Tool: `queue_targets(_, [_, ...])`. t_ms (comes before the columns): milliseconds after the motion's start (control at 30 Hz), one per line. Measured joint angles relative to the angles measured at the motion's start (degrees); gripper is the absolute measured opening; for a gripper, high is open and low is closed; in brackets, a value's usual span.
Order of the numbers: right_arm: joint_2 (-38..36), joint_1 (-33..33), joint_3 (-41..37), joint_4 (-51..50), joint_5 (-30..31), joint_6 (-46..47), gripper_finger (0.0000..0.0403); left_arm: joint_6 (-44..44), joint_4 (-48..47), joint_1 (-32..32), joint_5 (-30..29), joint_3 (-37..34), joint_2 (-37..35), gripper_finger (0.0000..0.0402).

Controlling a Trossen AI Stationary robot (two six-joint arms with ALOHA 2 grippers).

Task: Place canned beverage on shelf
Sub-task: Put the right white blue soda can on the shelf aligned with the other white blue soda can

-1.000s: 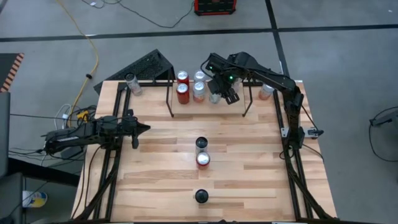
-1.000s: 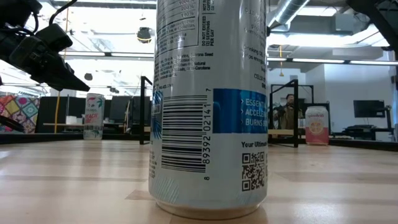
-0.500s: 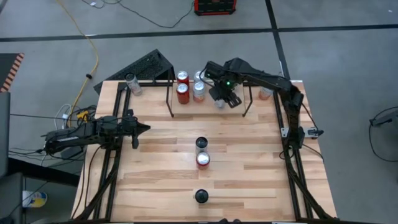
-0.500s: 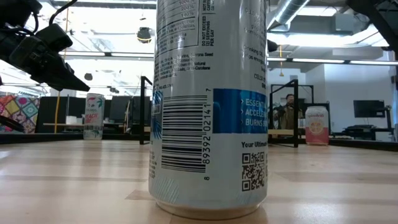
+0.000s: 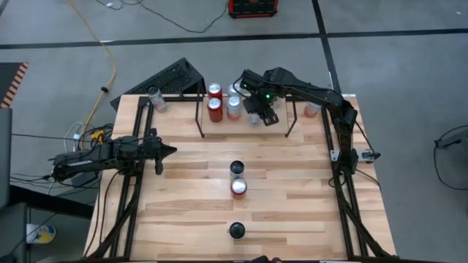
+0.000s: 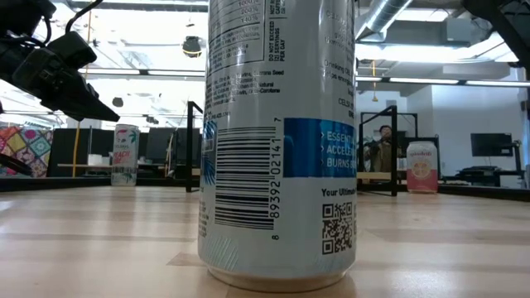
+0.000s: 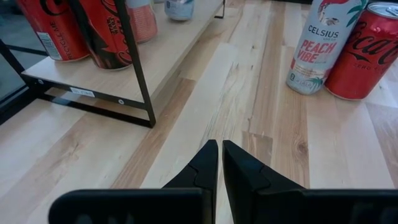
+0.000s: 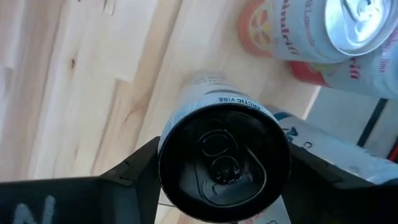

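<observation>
High view: right gripper (image 5: 254, 115) over shelf (image 5: 201, 109) at far table edge, fingers either side of black-topped can (image 5: 254, 117); two red cans (image 5: 214, 102) and two pale cans (image 5: 234, 103) already on shelf. Left gripper (image 5: 170, 150) low over left side of table (image 5: 292, 204), fingers together, empty.
Low view: large barcode can (image 6: 280, 141) upright on tabletop, filling the frame.
Left wrist view: fingers (image 7: 205, 163) closed tip to tip; Celsius can (image 7: 318, 45) touching red cola can (image 7: 361, 50).
Right wrist view: fingers (image 8: 134, 167) flanking black-topped can, upright on shelf board; whether clamped or just released, cannot tell
</observation>
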Motion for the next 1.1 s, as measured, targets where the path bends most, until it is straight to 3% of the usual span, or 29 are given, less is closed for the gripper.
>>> queue_targets(1100, [0.0, 1.0, 0.0, 0.7, 0.0, 7.9, 0.0261, 0.0, 0.0, 0.0, 0.0, 0.0, 0.0, 0.0011])
